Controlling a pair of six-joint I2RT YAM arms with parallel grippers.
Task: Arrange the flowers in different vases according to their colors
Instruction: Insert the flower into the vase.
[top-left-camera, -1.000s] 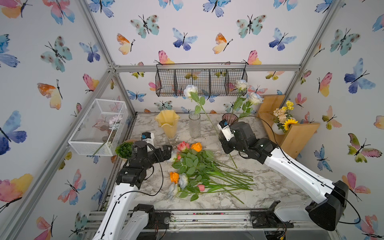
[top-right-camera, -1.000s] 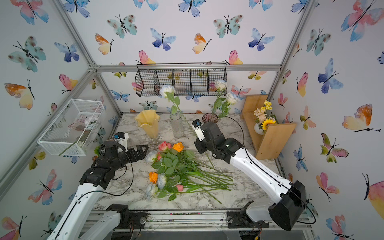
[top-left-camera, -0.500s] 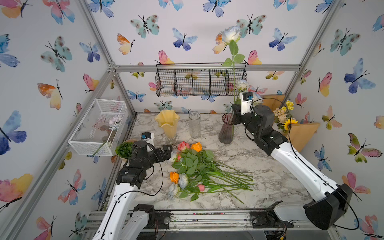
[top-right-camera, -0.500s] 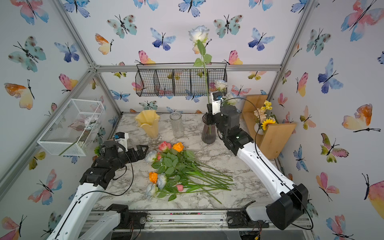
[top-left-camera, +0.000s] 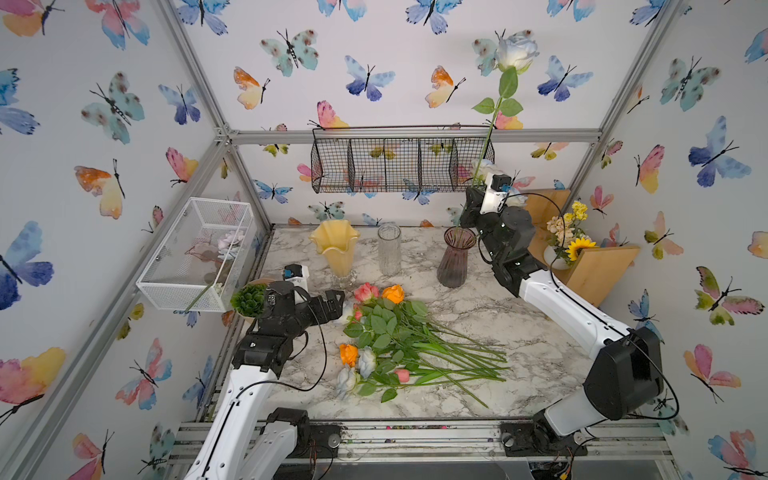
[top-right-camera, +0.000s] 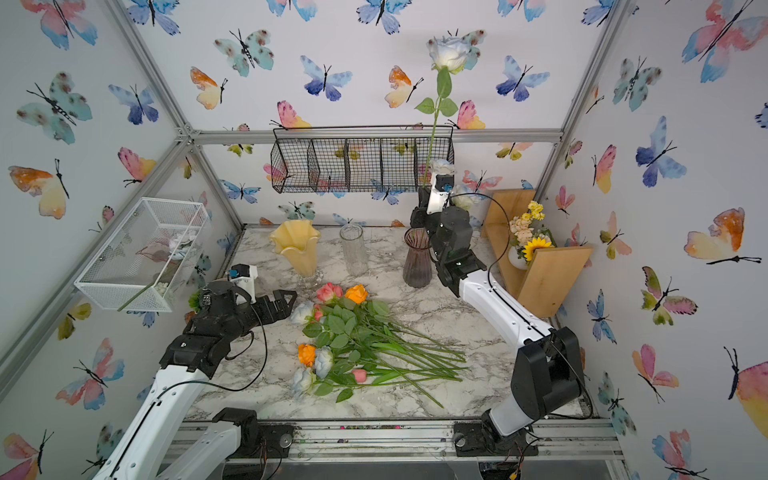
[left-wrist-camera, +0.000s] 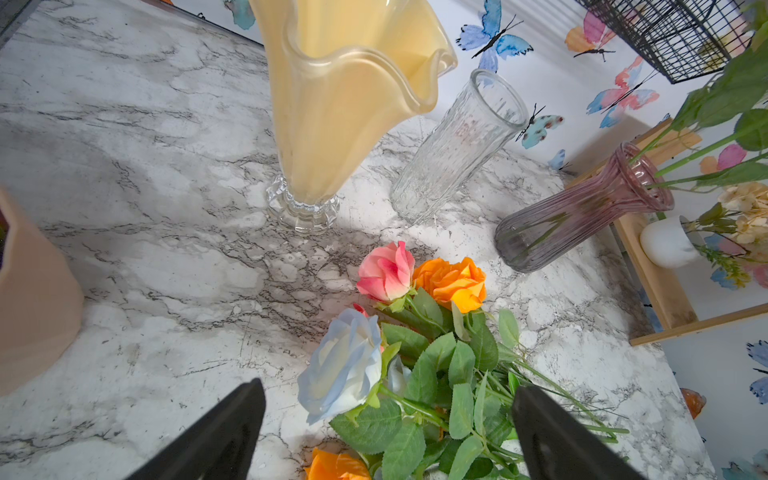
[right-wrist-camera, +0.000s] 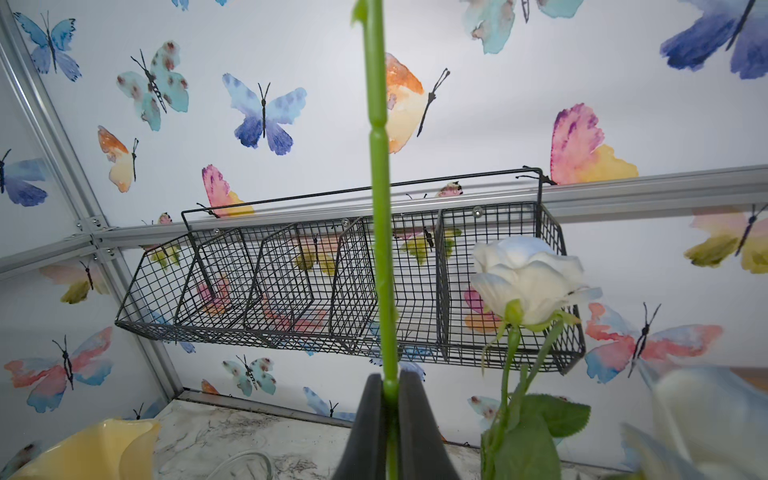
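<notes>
In both top views the right gripper (top-left-camera: 469, 201) is pinched tight on the green stem of a white rose (top-left-camera: 515, 50). The rose is held upright, its bloom high above the purple vase (top-left-camera: 455, 262) and its lower end at the vase's mouth; how deep it reaches I cannot tell. The yellow vase (top-left-camera: 336, 249) and the clear vase (top-left-camera: 389, 249) stand in a row beside it and hold no flowers. The pile of flowers (top-left-camera: 395, 340), orange, pink and white, lies on the marble table (top-left-camera: 519, 332) in front of them. The left gripper (top-left-camera: 334, 301) hangs well above the table near the pile's blooms, jaws spread wide and holding nothing. The left wrist view shows those jaws on either side of a pale blue-white rose (left-wrist-camera: 340, 365) without touching it, and green stems already inside the purple vase. The right wrist view shows the jaws closed on the stem, with another white rose (right-wrist-camera: 528, 278) just beside. The step in hand looks like seating a white rose in the purple vase. The next move calls for lowering the stem straight down, then releasing it without tipping the vase.
</notes>
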